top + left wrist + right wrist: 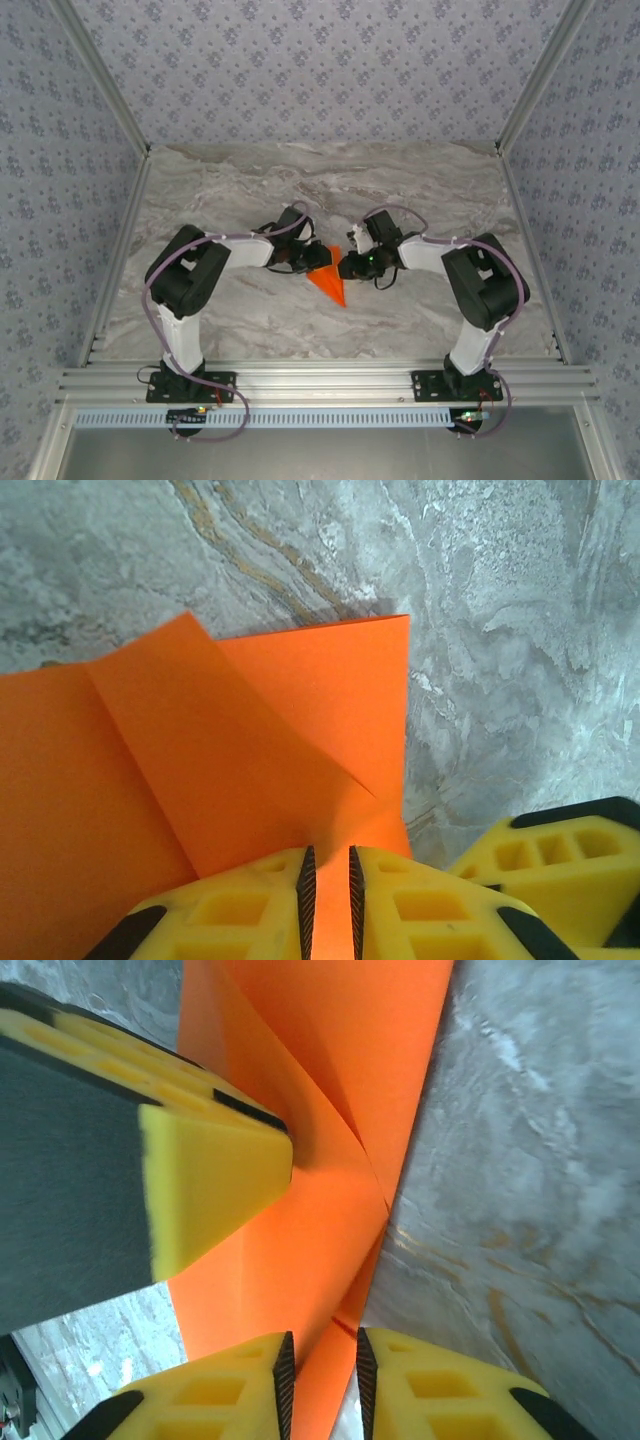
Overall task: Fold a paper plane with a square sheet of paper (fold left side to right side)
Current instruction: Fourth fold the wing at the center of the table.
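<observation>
I see the thin, bright orange square sheet of paper [330, 283], creased into a pointed triangle with sharp diagonal folds, lying on the grey, marble-veined worktop [400, 190] between both arms. The left arm's yellow honeycombed fingers [285, 880] are slightly apart over the folded paper. The right arm's matching fingers [270, 1360] straddle a folded edge, slightly apart; I cannot tell whether they grip.

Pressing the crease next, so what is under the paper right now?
Marble table shows beside the paper, which lies on it. A folded flap sits on top. Anything beneath the sheet is covered.
</observation>
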Action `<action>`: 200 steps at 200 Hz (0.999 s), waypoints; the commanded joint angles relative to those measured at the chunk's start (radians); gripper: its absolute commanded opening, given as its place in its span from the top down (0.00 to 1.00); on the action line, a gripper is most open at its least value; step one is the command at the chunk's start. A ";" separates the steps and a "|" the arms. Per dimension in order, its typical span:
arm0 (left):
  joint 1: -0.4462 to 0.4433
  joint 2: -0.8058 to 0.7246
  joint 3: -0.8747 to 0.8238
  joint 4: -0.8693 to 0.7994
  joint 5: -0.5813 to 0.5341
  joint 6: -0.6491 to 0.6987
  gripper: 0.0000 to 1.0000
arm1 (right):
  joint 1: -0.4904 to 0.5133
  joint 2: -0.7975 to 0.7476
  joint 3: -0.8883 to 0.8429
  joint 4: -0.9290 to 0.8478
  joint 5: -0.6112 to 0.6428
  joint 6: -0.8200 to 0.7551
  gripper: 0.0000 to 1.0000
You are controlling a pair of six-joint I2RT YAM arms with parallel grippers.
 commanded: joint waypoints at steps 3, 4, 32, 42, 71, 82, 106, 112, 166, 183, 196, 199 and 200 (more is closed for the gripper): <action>-0.004 0.021 -0.057 -0.093 -0.050 -0.010 0.81 | -0.012 -0.103 0.020 -0.083 0.033 -0.017 0.71; -0.005 0.021 -0.057 -0.093 -0.050 -0.010 0.81 | -0.013 -0.106 0.019 -0.084 0.031 -0.017 0.70; -0.006 0.020 -0.058 -0.093 -0.051 -0.012 0.81 | 0.001 -0.153 -0.036 0.017 -0.116 0.040 0.70; -0.007 0.019 -0.057 -0.093 -0.051 -0.012 0.81 | 0.017 -0.142 -0.038 0.039 -0.171 0.059 0.72; -0.006 0.020 -0.055 -0.093 -0.051 -0.013 0.81 | 0.070 -0.078 -0.029 0.064 -0.223 0.084 0.77; -0.006 0.019 -0.056 -0.093 -0.050 -0.013 0.81 | 0.081 -0.058 -0.025 0.059 -0.212 0.084 0.77; -0.006 0.019 -0.053 -0.095 -0.051 -0.012 0.81 | 0.090 -0.019 -0.029 0.040 -0.186 0.076 0.77; -0.005 0.020 -0.052 -0.097 -0.051 -0.010 0.81 | 0.093 -0.013 -0.029 0.026 -0.179 0.070 0.78; -0.006 0.020 -0.047 -0.099 -0.051 -0.009 0.81 | 0.110 0.013 -0.031 -0.066 -0.107 0.020 0.77; -0.006 0.020 -0.046 -0.101 -0.051 -0.007 0.81 | 0.115 0.020 -0.031 -0.077 -0.100 0.014 0.78; -0.006 0.021 -0.044 -0.104 -0.051 -0.007 0.81 | 0.118 0.022 -0.031 -0.087 -0.088 0.010 0.77; -0.007 0.022 -0.044 -0.105 -0.051 -0.007 0.81 | 0.120 0.022 -0.031 -0.090 -0.082 0.008 0.78; -0.007 0.022 -0.043 -0.105 -0.051 -0.006 0.81 | 0.120 0.022 -0.031 -0.091 -0.081 0.009 0.77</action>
